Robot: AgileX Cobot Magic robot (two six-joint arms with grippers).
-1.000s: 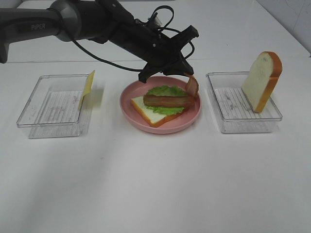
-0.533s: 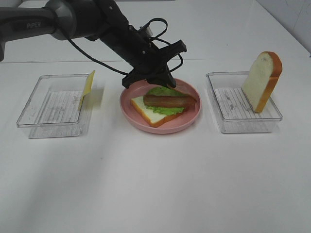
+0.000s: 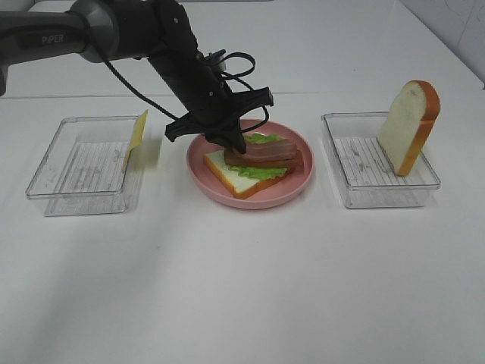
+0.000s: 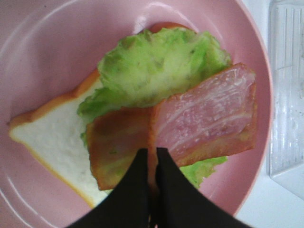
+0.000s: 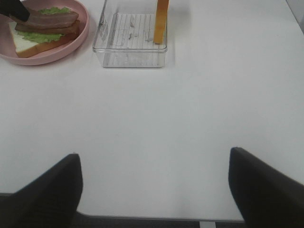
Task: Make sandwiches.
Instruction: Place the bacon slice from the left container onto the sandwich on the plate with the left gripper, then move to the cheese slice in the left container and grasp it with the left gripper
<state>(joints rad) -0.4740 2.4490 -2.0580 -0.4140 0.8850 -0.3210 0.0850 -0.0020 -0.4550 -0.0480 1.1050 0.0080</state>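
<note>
- Beneath the pink plate [image 3: 261, 201], the white worktop [image 3: 242, 288] carries everything.
- Either side of the plate stand two clear trays: the right tray [image 3: 364, 186] holds an upright bread slice [image 3: 405, 125], the left tray [image 3: 68, 167] a leaning cheese slice [image 3: 137, 133].
- On the plate lies the half-built sandwich [image 3: 254, 163]: bottom bread [image 3: 231, 178], lettuce [image 3: 265, 172] and bacon strips [image 3: 269, 152], with no top slice yet.
- Over the plate, the left hand [image 3: 233, 145] is clenched tight with its tips on the bacon's edge; whether it pinches a strip cannot be told.
- Well away from the plate, the right hand [image 5: 154, 187] is released, gaping and empty.
- The upright bread looks light and firm, best gripped across its faces near the top crust.
- Bacon and cheese look thin, smooth and likely to slide, so only an edge pinch suits them.
</note>
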